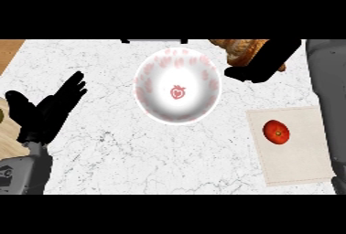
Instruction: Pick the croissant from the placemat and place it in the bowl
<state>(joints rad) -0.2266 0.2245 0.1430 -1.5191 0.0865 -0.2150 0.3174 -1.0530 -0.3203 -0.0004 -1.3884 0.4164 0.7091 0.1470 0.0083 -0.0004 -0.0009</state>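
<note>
Just to the left of my right hand (260, 64), and a little nearer to me, sits the bowl (145, 98), white with red marks on its wall and a small red motif at its centre. My fingers are curled round the croissant (236, 49), which pokes out on the far-left side of the hand, off the placemat (290, 162) that lies well nearer to me with a tomato (276, 131) on it. My left hand (51, 109) rests off to the left of the bowl, fingers spread and holding nothing.

The risk I see is in the release. The croissant appears to be held by one end, so if I open my fingers before the hand is over the bowl's middle, it could catch the near rim and roll out onto the counter (135, 160). Coming in too low might also knock the rim and shift the bowl.

The croissant looks golden brown, ridged, glossy and curved, mostly hidden by my fingers.
</note>
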